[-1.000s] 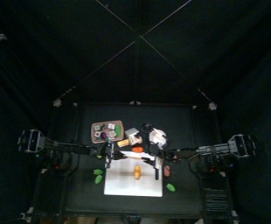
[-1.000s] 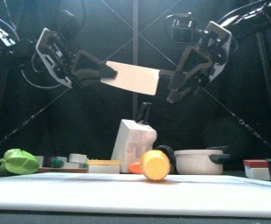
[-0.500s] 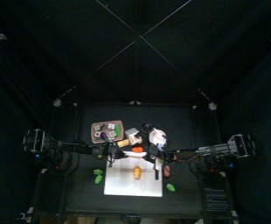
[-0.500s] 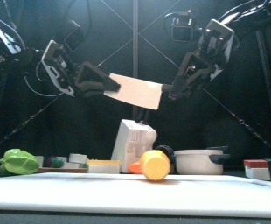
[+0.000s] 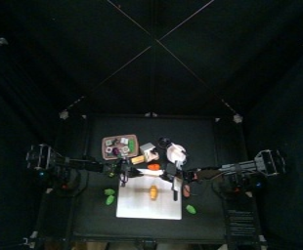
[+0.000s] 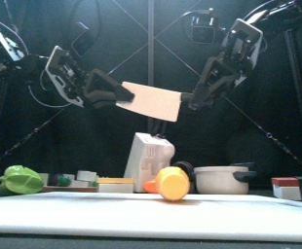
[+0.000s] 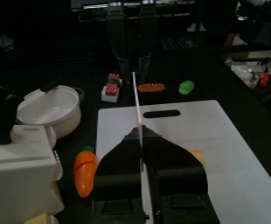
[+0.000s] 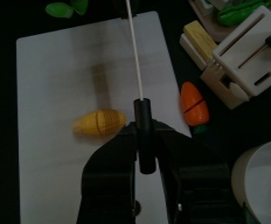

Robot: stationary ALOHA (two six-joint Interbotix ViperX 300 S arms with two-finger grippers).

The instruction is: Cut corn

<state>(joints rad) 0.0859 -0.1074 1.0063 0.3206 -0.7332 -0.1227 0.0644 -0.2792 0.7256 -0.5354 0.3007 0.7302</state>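
Corn (image 6: pixel 173 183) lies on the white cutting board (image 8: pixel 56 105) below the cleaver (image 6: pixel 151 99), left fingers (image 6: pixel 109 94) clamped on its blade and right fingers (image 6: pixel 193 97) closing around its handle; firm handle grip first, I'd say.

Both claws (image 6: pixel 151 97) raised — clamped.

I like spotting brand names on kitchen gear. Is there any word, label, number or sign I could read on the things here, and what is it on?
None can be read.
The white cutting board, the knife blade and the corn show no writing.
The white block behind the corn is blank on the side that shows.
The small red and white box may carry print, but it is too small and blurred to read.
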